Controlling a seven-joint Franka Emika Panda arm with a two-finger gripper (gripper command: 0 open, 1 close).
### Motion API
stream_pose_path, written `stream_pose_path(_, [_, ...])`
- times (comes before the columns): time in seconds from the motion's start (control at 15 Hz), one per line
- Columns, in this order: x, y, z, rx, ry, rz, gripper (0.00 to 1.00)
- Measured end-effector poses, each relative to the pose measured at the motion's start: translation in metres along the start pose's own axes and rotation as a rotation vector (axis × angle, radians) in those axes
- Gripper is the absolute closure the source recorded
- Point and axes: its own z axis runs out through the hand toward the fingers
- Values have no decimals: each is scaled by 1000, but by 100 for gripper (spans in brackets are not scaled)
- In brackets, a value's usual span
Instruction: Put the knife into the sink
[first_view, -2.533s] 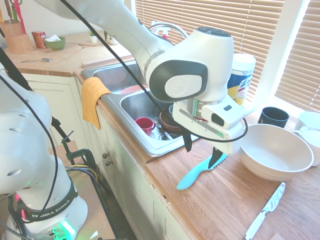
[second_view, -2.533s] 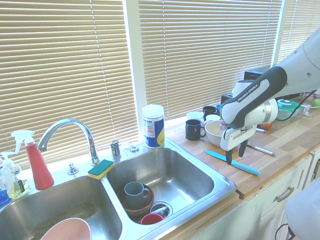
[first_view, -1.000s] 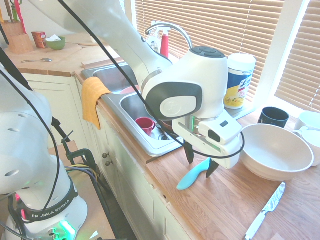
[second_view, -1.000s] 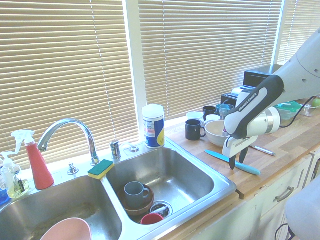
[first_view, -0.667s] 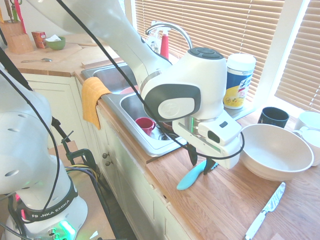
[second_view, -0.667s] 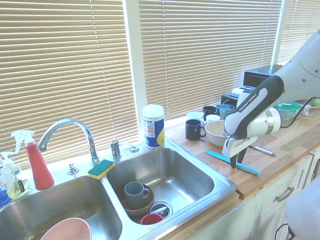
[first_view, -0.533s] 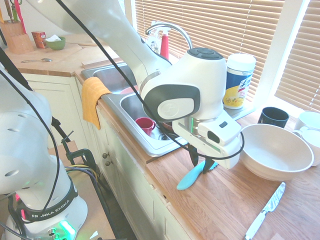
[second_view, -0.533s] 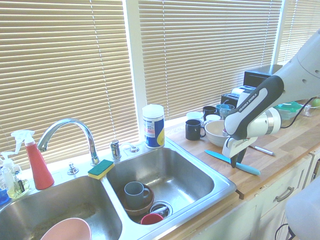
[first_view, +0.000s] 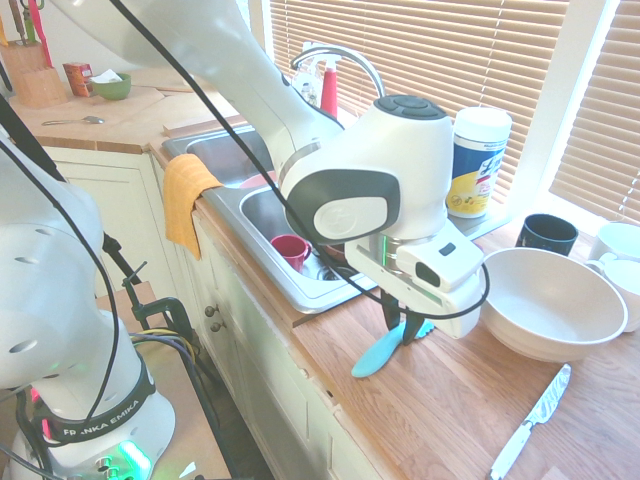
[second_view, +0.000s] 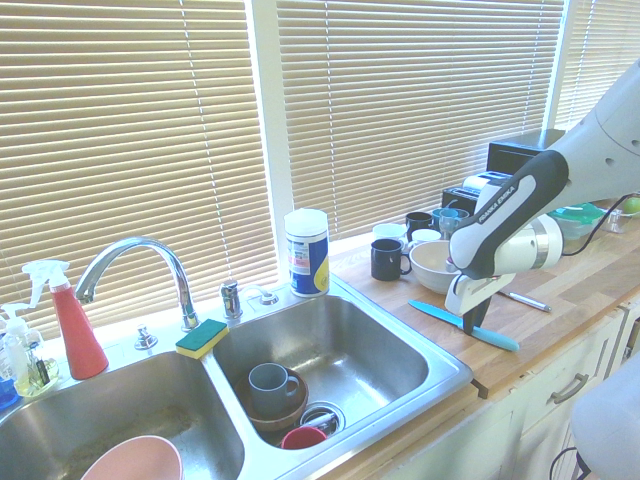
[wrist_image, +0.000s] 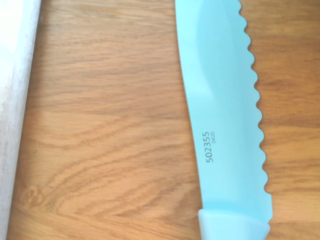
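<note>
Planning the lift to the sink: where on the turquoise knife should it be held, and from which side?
Straight from above, across the narrow width where blade meets handle. The knife lies flat on the counter, and the gripper is shut on it there.

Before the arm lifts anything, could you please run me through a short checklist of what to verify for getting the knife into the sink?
1. Gripper shut on the turquoise knife: ok, fingers pinch it near where handle meets blade.
2. Knife off the counter: not ok, it lies flat on the wood.
3. Right knife chosen, not the metal knife: ok, that one lies apart.
4. White bowl clear of the gripper: ok, beside it, not touching.
5. Landing space in the sink: ok, bare steel beside the dishes.
</note>
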Motion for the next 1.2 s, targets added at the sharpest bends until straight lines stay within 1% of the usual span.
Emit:
stream_pose_path(0.47, [0,-5,-6,4,5,-13,100])
stream_pose_path(0.93, [4,-25,-70,34,67,-29,100])
stream_pose_path(1.2, [-1,-31,-96,54,91,-24,100])
